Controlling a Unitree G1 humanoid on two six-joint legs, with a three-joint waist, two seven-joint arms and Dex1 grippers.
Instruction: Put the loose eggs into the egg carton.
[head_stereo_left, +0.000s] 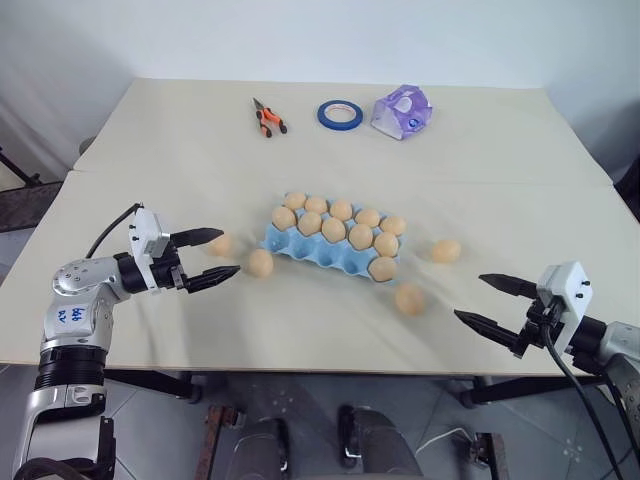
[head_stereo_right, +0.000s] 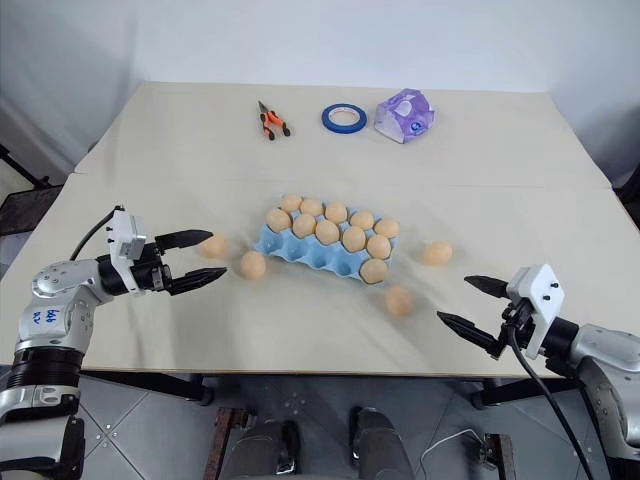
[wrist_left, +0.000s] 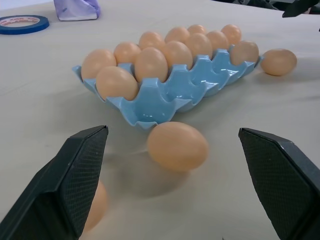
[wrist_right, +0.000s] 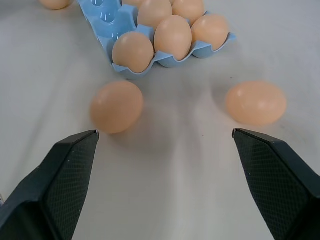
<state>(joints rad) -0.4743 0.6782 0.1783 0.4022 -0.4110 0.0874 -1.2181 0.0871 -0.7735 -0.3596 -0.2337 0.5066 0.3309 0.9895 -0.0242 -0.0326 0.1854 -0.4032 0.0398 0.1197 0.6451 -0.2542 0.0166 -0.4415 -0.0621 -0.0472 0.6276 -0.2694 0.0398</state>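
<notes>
A matte cream table (head_stereo_left: 200, 150) with a seam across its width stands against a plain white wall, above a grey tiled floor. Near the table's centre lies the light blue moulded egg carton (head_stereo_left: 300, 248), lidless, with scalloped cup walls; smooth tan-orange eggs fill its two farther rows, and the near row is mostly bare with one egg at its right end. Four loose eggs rest on the table: two just left of the carton (head_stereo_left: 260, 263) (head_stereo_left: 221, 244), one near its right front corner (head_stereo_left: 409, 298), one to its right (head_stereo_left: 446, 251). The left gripper (head_stereo_left: 214, 256) has its jaws wide apart and empty, framing the left eggs. The right gripper (head_stereo_left: 488, 300) has its jaws equally wide and empty. At the far edge lie orange-handled pliers (head_stereo_left: 267, 118), a dark blue tape ring (head_stereo_left: 340, 114) and a translucent purple plastic lump (head_stereo_left: 403, 110).
</notes>
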